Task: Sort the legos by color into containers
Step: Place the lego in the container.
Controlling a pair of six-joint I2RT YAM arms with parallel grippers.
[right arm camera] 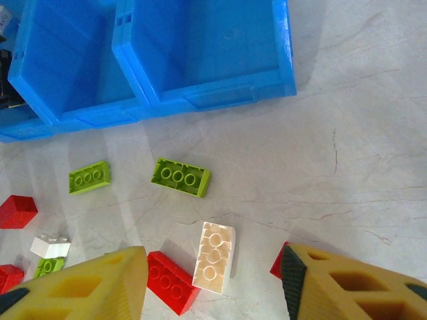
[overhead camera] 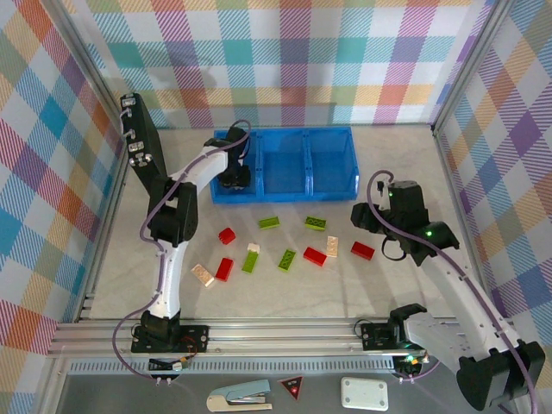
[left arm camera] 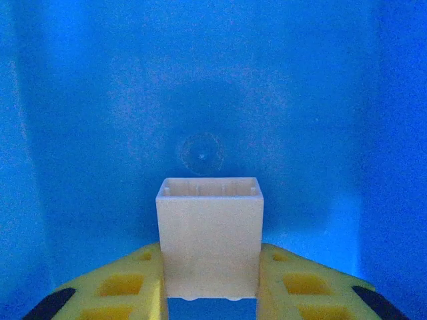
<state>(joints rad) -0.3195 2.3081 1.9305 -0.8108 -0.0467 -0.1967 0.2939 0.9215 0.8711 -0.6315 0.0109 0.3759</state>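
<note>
Left tool opening around a cream lego down in the left compartment of the blue tray, floor contact unclear; right tool partly open, empty, over a second cream lego among loose legos on the worktop near side of the tray.

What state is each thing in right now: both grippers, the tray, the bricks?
left gripper, opening around a cream brick, down inside a tray compartment.
right gripper, open, empty, above the loose bricks.
blue tray, upright, middle and right compartments empty.
loose bricks, red, green and cream, lying unsorted on the table.
</note>
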